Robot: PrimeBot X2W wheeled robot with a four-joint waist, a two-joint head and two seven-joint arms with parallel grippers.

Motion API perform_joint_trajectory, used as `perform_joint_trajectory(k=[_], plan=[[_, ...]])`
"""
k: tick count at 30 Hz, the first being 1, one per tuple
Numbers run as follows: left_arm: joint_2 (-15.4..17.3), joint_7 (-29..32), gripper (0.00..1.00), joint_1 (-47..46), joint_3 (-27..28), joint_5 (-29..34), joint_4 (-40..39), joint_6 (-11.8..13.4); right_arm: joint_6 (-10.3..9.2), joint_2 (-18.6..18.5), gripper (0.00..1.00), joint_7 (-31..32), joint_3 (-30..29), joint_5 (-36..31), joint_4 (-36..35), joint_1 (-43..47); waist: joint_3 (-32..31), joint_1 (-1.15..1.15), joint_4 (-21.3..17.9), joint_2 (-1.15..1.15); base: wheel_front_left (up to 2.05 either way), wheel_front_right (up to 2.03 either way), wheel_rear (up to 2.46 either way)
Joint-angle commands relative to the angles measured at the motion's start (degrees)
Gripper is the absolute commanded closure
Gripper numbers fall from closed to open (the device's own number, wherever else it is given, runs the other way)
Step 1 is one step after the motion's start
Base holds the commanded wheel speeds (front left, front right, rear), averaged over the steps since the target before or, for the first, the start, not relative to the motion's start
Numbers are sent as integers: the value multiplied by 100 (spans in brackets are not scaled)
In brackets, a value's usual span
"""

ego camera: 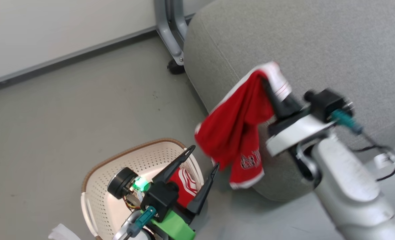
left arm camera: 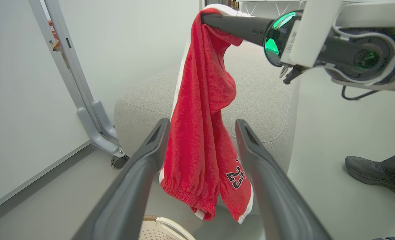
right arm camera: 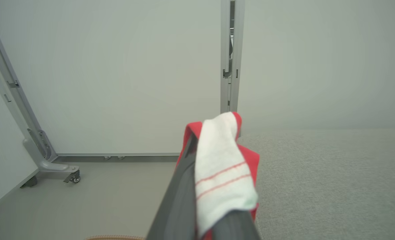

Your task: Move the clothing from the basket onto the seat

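My right gripper (ego camera: 265,79) is shut on the white-trimmed edge of red shorts (ego camera: 237,130) with white-and-black numerals. They hang in the air against the front left corner of the grey seat (ego camera: 317,50), above the floor. In the right wrist view the white trim drapes over my shut fingers (right arm camera: 180,190), with the seat (right arm camera: 334,173) to the right. The cream basket (ego camera: 117,166) stands on the floor at lower left, a second red garment (ego camera: 184,186) with white stripes inside it. My left gripper (ego camera: 204,156) is open above the basket's right end, with nothing held. Its wrist view faces the hanging shorts (left arm camera: 201,133).
A grey wheeled frame leg (ego camera: 174,40) stands by the wall behind the seat's left corner. A person's dark shoe (left arm camera: 367,170) rests on the floor right of the seat. Something white (ego camera: 62,231) lies beside the basket at the lower left.
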Motion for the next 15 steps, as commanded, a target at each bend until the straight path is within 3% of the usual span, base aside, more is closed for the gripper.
perform_joint_trajectory(k=[1, 11, 15], plan=[[67, 23, 0, -146, 6, 44, -31, -8, 0, -104, 100, -40, -187, -68, -64, -225, 391, 0, -289, 0, 0, 0, 0], [210, 136, 0, -770, 22, 273, -492, -58, -1, -1136, 100, -62, -1963, -463, -337, -1823, 1311, 0, 35, 0, 0, 0, 0], [290, 168, 0, -1054, 39, 329, -656, -81, -1, -1612, 100, 43, -2335, -462, -200, -2471, 1751, 0, 283, 0, 0, 0, 0]])
